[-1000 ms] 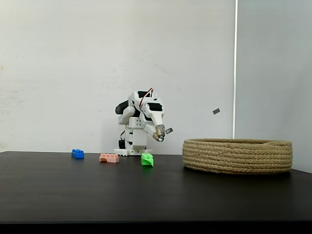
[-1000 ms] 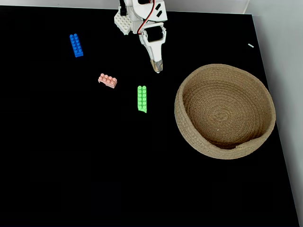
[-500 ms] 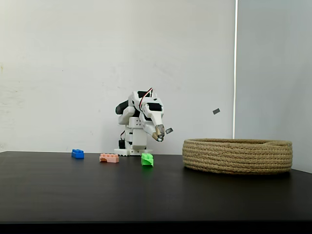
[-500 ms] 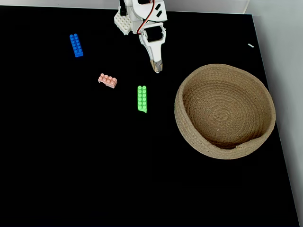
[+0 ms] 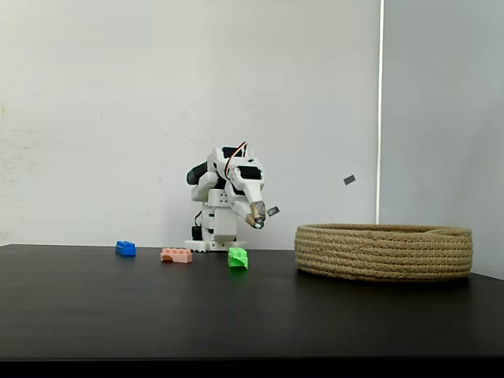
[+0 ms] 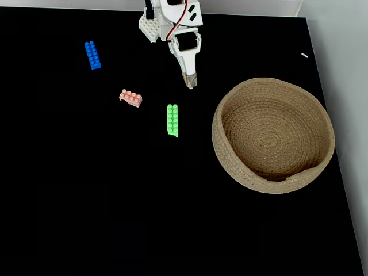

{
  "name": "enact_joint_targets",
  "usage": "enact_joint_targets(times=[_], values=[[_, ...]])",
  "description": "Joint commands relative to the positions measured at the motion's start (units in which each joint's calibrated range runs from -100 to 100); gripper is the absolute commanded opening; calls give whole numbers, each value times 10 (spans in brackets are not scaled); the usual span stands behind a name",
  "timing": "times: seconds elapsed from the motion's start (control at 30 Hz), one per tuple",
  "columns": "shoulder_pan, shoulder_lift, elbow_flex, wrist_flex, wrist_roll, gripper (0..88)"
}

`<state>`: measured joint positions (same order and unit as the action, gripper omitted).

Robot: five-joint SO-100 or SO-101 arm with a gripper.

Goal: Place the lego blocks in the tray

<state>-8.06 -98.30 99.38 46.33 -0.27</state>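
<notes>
From my remote station: the basket sits empty at the right of the black tabletop in the top-down fixed view, a white wall behind. The green brick, pink brick and blue brick lie on the tabletop, left of the basket. The jaws hang pinched together, holding nothing, above the tabletop near the green brick.

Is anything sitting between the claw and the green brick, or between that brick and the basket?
Nothing visible. From above, only bare table separates the claw from the green brick, and the brick from the basket.
</notes>
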Motion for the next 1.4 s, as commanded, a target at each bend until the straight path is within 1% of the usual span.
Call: enact_joint_targets(times=[0.0,0.13,0.3,0.43,0.53,0.6,0.67,0.8,0.93,1.03,1.17,1.37], values=[[16,11,-5,1,8,31],[34,89,-110,2,22,30],[54,260,-297,36,65,36],[67,419,-487,131,118,19],[67,495,-581,201,186,5],[74,526,-601,224,226,33],[80,556,-608,225,254,53],[102,621,-645,259,281,142],[119,667,-670,277,326,171],[125,716,-684,276,354,222],[131,793,-724,277,378,251],[147,874,-776,275,410,260]])
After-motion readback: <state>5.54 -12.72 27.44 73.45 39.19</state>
